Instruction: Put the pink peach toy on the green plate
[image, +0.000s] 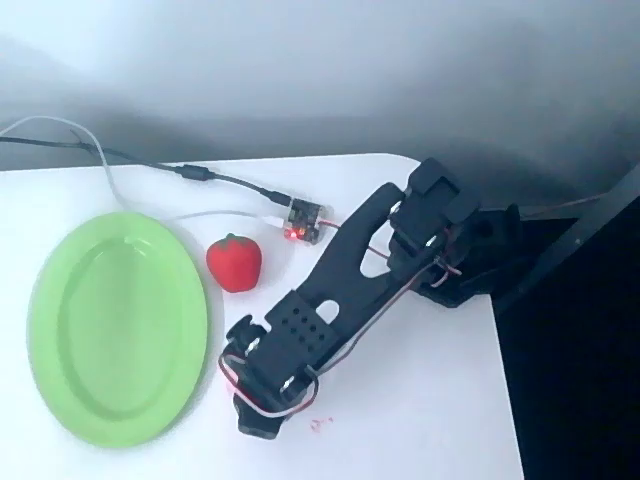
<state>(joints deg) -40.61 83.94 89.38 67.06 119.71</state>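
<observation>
The green plate (118, 328), a large light-green oval with a raised rim, lies at the left of the white table with nothing on it. The black arm reaches from its base at the right down toward the table's front. Its gripper (258, 422) points down just right of the plate's lower right rim. The arm's own body covers the fingers, so how the jaws stand is hidden. The pink peach toy is hidden or out of view. A red strawberry toy (234, 262) with a green top sits beside the plate's upper right rim, apart from the gripper.
A small circuit board (306, 222) with a red light lies behind the strawberry, with black and white cables (150, 165) running to the left. The arm's base (470, 260) is clamped at the table's right edge. Bare table lies right of the gripper.
</observation>
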